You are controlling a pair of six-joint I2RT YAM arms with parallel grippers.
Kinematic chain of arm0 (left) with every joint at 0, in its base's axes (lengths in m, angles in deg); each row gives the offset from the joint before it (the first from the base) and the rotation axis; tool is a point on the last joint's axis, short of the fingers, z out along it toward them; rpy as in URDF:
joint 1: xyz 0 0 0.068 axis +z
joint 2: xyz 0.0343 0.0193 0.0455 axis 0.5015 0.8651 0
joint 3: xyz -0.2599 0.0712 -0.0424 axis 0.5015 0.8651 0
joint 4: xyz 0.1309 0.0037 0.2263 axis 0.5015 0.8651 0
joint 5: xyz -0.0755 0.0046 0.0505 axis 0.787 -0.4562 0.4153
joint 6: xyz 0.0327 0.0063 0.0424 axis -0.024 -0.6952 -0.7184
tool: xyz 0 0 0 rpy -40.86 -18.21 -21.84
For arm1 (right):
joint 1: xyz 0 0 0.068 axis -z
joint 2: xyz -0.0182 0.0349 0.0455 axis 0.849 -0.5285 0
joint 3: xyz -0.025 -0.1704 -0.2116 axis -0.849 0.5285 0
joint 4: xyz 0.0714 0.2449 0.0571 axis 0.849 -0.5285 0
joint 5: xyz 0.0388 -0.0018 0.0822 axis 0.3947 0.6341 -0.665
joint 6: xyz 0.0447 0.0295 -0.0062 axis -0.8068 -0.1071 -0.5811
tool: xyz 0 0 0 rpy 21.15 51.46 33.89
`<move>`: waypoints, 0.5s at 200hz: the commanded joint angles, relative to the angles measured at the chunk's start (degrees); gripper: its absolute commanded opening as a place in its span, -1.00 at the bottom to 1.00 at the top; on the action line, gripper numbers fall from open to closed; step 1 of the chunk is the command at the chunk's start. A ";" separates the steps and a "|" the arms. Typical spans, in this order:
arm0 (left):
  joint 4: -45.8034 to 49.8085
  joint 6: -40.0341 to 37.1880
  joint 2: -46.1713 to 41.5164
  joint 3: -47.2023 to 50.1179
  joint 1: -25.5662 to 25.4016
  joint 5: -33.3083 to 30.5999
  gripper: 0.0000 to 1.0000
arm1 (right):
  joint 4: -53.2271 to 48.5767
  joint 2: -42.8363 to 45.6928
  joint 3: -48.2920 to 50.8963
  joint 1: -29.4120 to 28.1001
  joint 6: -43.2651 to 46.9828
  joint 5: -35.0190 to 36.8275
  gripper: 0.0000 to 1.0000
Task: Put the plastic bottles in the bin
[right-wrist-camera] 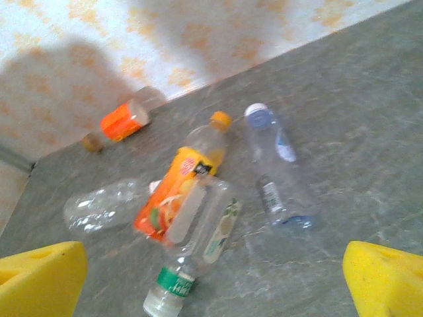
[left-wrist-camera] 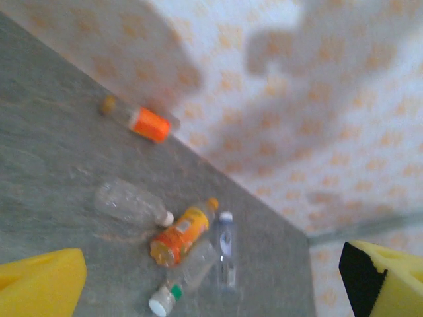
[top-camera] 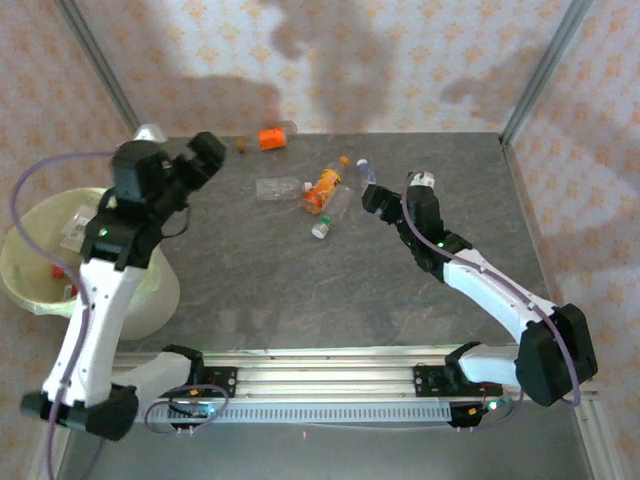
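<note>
The task is judged to be partly done. Inside the bin [top-camera: 25, 262], which is set at the left edge of the table [top-camera: 300, 290], a few bottles can be made out against the pale liner, though their number cannot be told.

Five bottles are counted lying on the table, all to the right of the bin. Nearest the bin but farthest back, by the wall, lies an orange-banded bottle [top-camera: 270, 138]. Further right of the bin a loose cluster is found:
- a crushed clear bottle [top-camera: 277, 187];
- a juice bottle [top-camera: 323, 188] with an orange label;
- a green-banded bottle [top-camera: 335, 212] resting against the juice bottle;
- a blue-capped bottle [top-camera: 366, 172], farthest from the bin.

The left claw [top-camera: 203, 157] is held raised just right of the bin, its jaws spread wide with nothing between them. The right claw [top-camera: 372, 197] is poised on the side of the cluster away from the bin, near the blue-capped bottle, likewise spread wide and empty. No bottle is gripped at this moment, so five pick-ups and drops are reckoned to be left.
</note>
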 commanded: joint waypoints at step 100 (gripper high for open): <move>1.19 24.61 41.94 -13.97 -13.55 -26.54 1.00 | -11.49 16.01 5.41 0.80 5.83 4.94 0.98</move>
